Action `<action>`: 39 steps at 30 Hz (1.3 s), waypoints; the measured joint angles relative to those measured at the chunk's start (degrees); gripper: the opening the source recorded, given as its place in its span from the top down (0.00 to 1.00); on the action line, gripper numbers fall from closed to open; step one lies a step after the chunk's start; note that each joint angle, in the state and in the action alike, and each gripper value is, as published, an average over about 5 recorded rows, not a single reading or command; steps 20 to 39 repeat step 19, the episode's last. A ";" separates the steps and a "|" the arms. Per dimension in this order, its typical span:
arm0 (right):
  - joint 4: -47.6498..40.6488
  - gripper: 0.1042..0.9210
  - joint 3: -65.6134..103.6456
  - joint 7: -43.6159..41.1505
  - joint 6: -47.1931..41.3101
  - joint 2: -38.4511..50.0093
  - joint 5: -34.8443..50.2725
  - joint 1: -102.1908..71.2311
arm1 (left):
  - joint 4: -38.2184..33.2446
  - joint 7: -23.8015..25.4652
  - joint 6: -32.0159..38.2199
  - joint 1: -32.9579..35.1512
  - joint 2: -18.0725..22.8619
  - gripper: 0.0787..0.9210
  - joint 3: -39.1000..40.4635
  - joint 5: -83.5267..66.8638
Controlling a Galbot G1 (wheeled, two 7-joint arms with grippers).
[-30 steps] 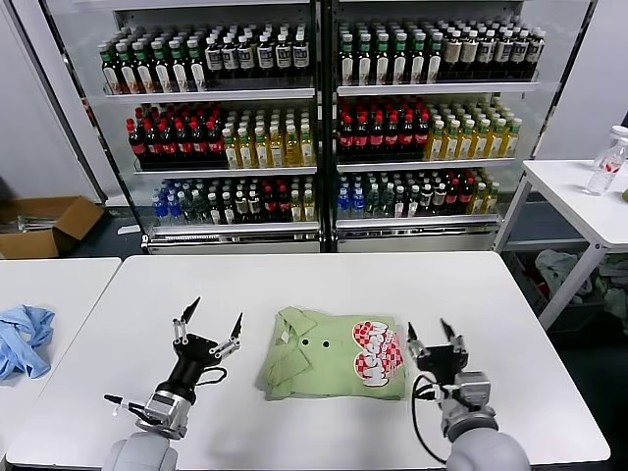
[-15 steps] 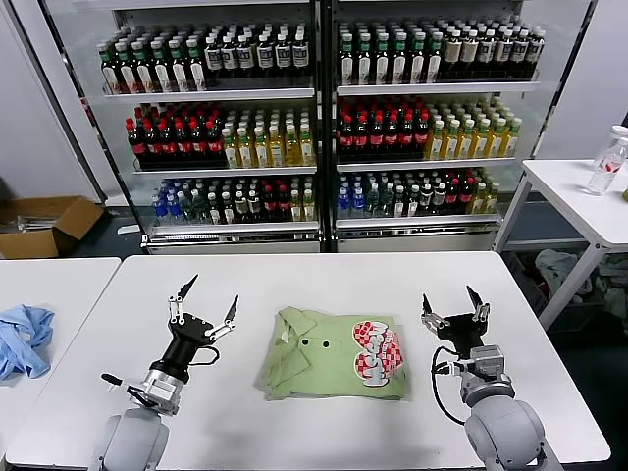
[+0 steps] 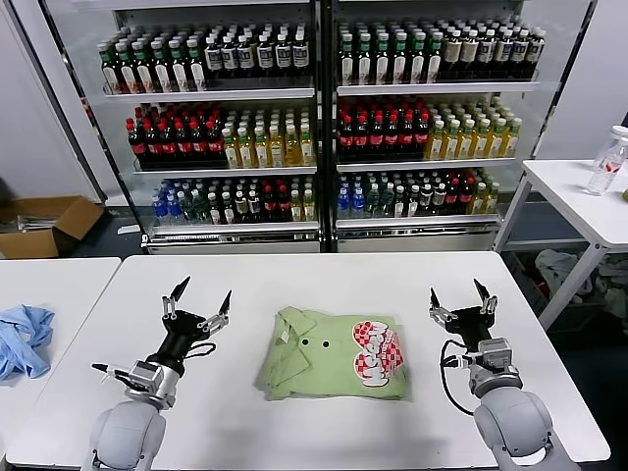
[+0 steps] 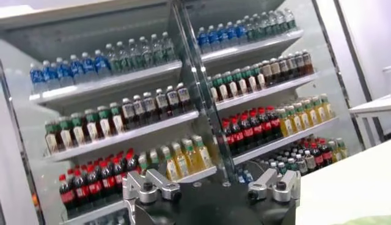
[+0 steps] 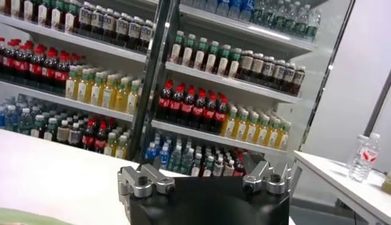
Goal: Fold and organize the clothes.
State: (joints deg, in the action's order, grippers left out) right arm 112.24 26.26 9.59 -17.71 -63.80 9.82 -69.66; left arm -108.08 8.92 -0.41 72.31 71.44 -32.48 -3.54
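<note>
Your left gripper stands with its fingers spread wide and nothing between them; it is raised off the table, tips pointing up and away from you, to the left of the shirt and clear of it. Your right gripper matches it on the other side: fingers fully apart, empty, lifted above the table, to the right of the shirt and not touching it.

The shirt lies folded into a neat rectangle at the middle of the table, between your two grippers. Its collar and dark buttons sit toward your left, and the red-and-white print toward your right.

In both wrist views you look past the parted fingers at the drinks cooler, with no cloth between the fingers.

A blue cloth lies bunched on the neighbouring table to your far left, well apart from the shirt.
</note>
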 measured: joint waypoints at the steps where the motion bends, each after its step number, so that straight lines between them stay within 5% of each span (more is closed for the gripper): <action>1: -0.26 0.12 0.03 -0.22 0.24 -0.09 -0.34 0.15 | 0.15 -0.05 -0.05 -0.11 0.01 0.12 0.05 -0.22; 39: -3.60 0.12 0.64 -3.07 3.32 -1.45 -6.81 1.27 | 0.84 -1.80 0.27 0.17 -1.63 0.12 0.00 -2.01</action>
